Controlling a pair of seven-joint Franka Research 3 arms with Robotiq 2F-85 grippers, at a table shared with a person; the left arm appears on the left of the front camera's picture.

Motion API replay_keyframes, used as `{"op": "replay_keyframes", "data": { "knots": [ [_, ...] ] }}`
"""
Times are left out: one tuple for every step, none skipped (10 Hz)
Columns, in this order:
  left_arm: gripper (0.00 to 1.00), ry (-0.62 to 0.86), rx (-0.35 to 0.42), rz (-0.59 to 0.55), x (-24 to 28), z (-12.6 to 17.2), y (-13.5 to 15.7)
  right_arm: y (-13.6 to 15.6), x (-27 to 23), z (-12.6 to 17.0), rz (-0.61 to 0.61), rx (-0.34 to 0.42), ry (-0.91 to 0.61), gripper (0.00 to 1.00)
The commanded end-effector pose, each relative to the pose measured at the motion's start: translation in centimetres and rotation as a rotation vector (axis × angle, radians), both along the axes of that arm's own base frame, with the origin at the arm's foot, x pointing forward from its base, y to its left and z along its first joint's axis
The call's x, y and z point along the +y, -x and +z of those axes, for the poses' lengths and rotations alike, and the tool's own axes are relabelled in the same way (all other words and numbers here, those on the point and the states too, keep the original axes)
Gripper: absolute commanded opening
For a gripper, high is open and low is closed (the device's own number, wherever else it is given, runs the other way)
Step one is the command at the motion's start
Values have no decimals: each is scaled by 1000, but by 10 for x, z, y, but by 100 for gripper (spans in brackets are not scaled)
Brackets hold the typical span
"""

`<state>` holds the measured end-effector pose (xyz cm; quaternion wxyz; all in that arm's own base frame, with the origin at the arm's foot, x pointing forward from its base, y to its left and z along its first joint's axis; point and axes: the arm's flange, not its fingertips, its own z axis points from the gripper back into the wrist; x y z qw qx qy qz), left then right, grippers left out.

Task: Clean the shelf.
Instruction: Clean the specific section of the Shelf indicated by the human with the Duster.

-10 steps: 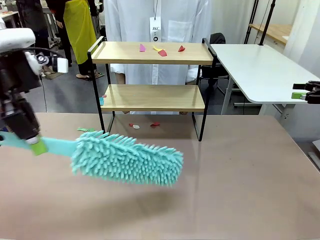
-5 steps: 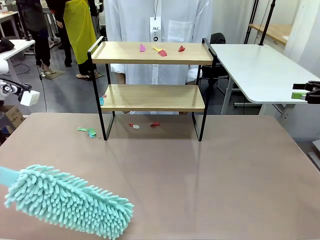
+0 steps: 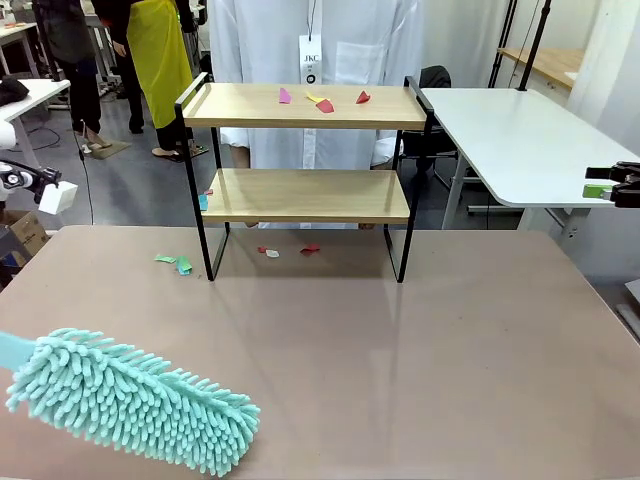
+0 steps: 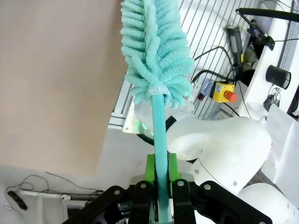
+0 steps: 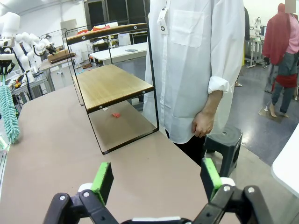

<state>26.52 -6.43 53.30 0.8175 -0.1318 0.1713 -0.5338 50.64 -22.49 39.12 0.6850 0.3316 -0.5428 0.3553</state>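
left tool [image 4: 161,171] clamped tight on the duster handle [image 4: 159,121]. green pads [image 4: 150,167] pinch it from both sides, and the handle runs straight out ahead of the tool. right tool [image 5: 156,182] has its jaws wide apart with nothing between them. it's raised off the counter [image 5: 70,140], out at the robot's right side, pointing toward the robot's left.

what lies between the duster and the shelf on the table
In the front view, mostly bare table; only a few green scraps lie near the shelf's left leg, beyond the duster.
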Motion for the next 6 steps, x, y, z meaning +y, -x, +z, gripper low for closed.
{"op": "replay_keyframes", "data": {
  "knots": [
    [13,17,13,7,-2,1,2,-2,3,5,-9,16,4,100],
    [13,17,13,7,-2,1,2,-2,3,5,-9,16,4,100],
    [13,17,13,7,-2,1,2,-2,3,5,-9,16,4,100],
    [13,17,13,7,-2,1,2,-2,3,5,-9,16,4,100],
    [13,17,13,7,-2,1,2,-2,3,5,-9,16,4,100],
    [13,17,13,7,-2,1,2,-2,3,5,-9,16,4,100]
  ]
}}
